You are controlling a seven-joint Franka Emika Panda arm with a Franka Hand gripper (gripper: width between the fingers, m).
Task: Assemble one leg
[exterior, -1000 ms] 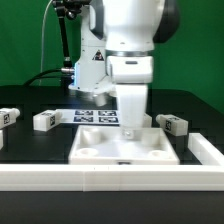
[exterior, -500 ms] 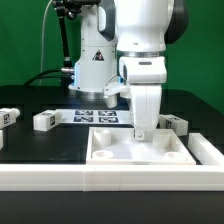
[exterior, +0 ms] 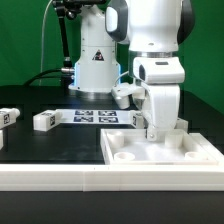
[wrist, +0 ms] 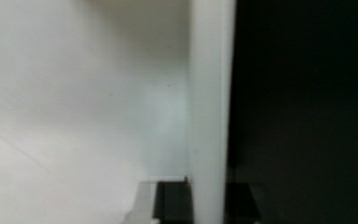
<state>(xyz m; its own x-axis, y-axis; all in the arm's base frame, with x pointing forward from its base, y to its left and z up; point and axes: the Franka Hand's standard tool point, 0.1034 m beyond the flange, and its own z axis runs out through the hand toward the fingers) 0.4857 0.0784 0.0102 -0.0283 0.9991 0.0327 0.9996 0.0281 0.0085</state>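
Observation:
My gripper stands upright over the far rim of the large flat white square piece, which lies at the exterior view's right. The gripper is shut on that rim. In the wrist view the two dark fingers straddle the piece's white wall, with the gripper's middle on it. Two legs, small white blocks with tags, lie on the black table at the left. Another leg shows just left of the gripper. A fourth is partly hidden behind it at the right.
The marker board lies behind the square piece in front of the robot's base. A white rail runs along the table's front edge, with a side rail at the right.
The gripper and the large square piece have moved together toward the exterior view's right, up against the right rail. The legs at the left have not moved.

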